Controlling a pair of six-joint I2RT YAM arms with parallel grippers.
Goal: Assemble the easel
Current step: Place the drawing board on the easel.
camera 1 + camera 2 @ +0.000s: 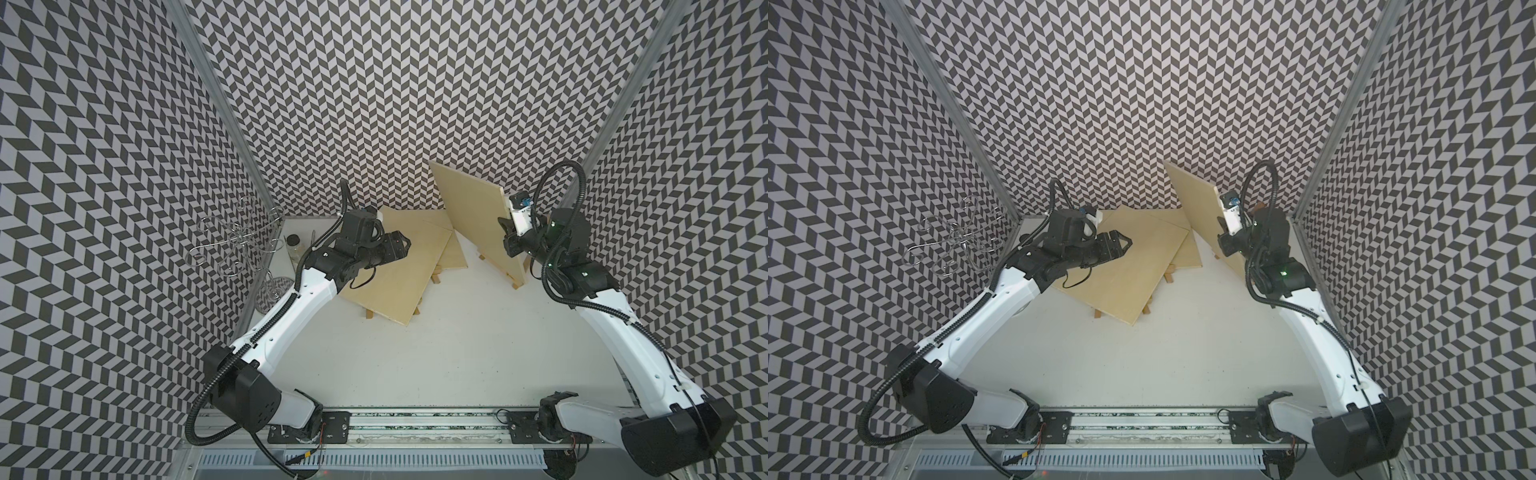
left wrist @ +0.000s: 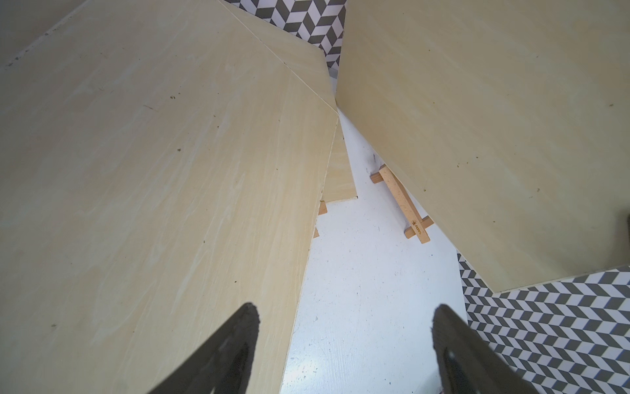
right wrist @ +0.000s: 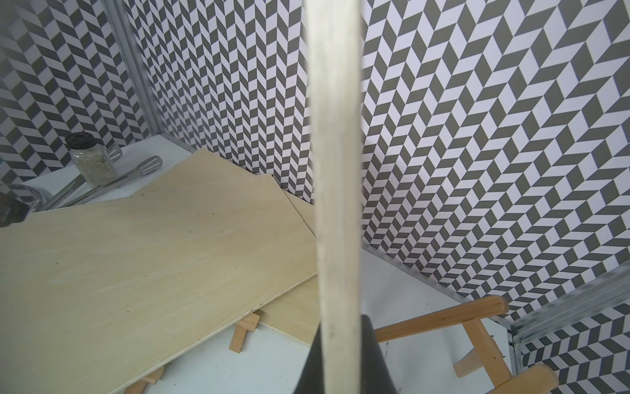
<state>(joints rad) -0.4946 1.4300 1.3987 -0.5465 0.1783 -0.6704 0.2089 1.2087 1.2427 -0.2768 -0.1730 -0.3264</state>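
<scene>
— Held where? The thin plywood board (image 1: 473, 216) is clamped by the right fingers (image 1: 508, 227), leaning on the wooden easel (image 1: 516, 284) at the desk's (image 1: 415, 353) back right.
— The risk? The smooth sheet could be tipped off its narrow ledge if released askew; the left fingers (image 1: 1126, 240) are spread apart, empty.

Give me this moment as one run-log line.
left hand: open, above flat boards | right hand: shut on upright board edge | easel: under upright board, seating unclear
</scene>
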